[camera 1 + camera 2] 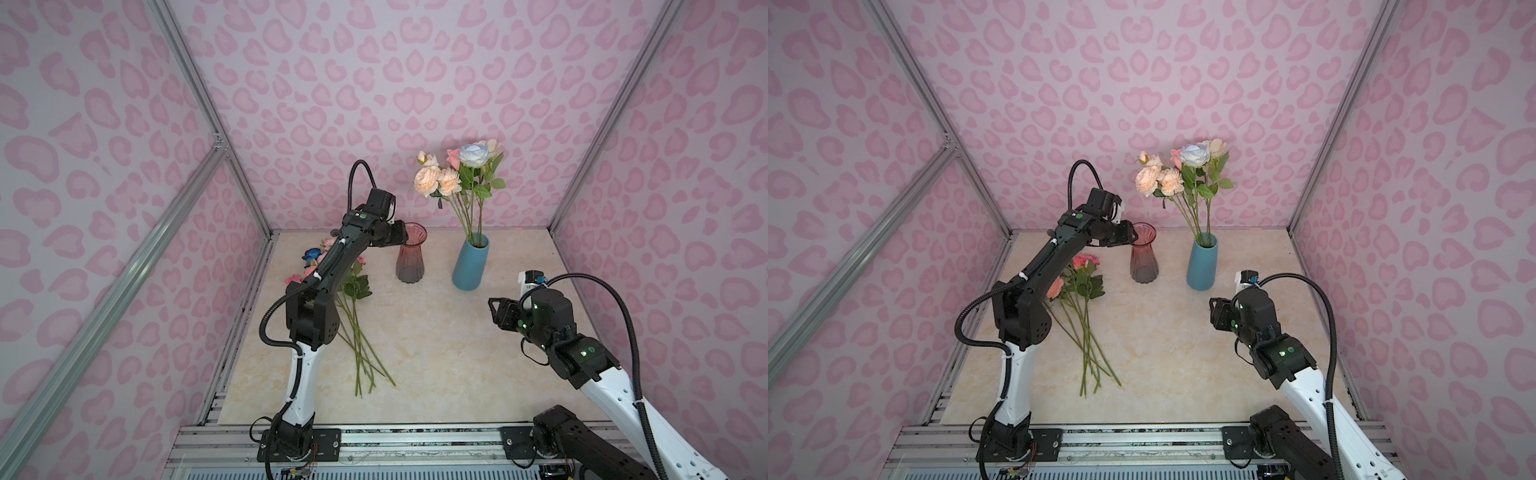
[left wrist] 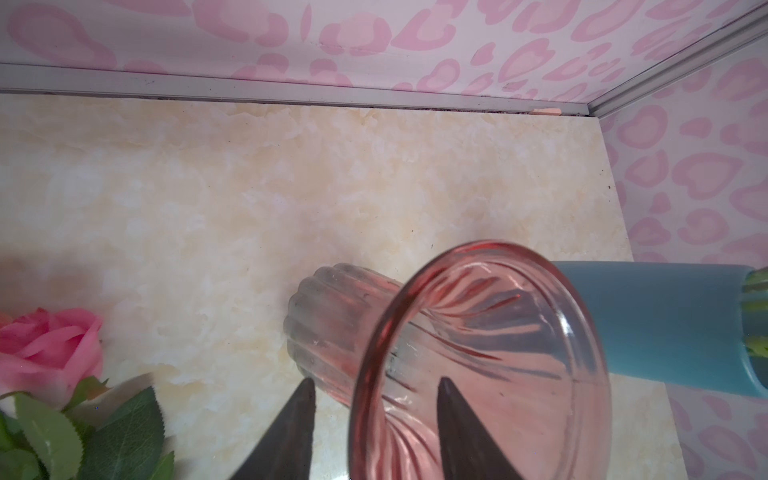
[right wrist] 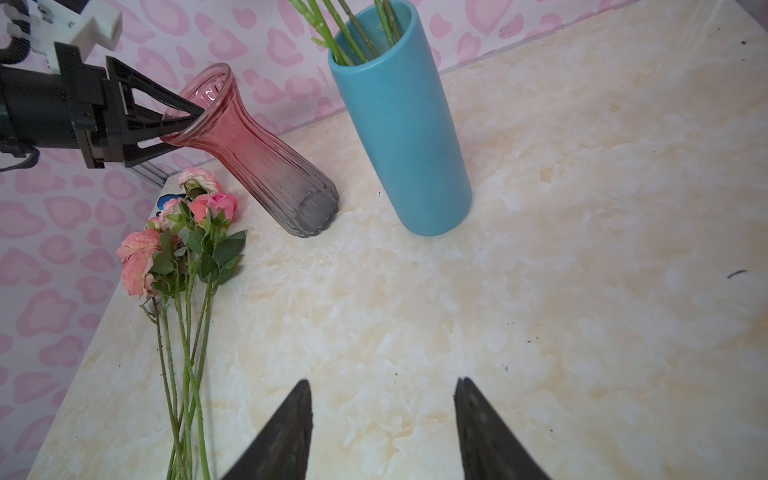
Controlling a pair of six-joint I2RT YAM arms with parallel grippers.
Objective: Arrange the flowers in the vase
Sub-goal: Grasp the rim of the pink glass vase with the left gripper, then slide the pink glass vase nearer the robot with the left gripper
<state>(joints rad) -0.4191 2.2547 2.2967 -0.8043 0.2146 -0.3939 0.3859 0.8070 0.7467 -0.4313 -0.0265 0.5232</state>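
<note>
While the left gripper [image 3: 195,118] straddles the rim of the pink glass vase [image 1: 410,259], one finger inside and one outside, jaws apart and not visibly pinching the glass, the right gripper [image 3: 383,380] hangs released and empty over the marble table [image 1: 436,353]. Several flowers [image 1: 457,174] stand in the blue vase [image 1: 469,266]; the loose flowers [image 3: 191,232] lie on the table's left side, near the pink glass vase
</note>
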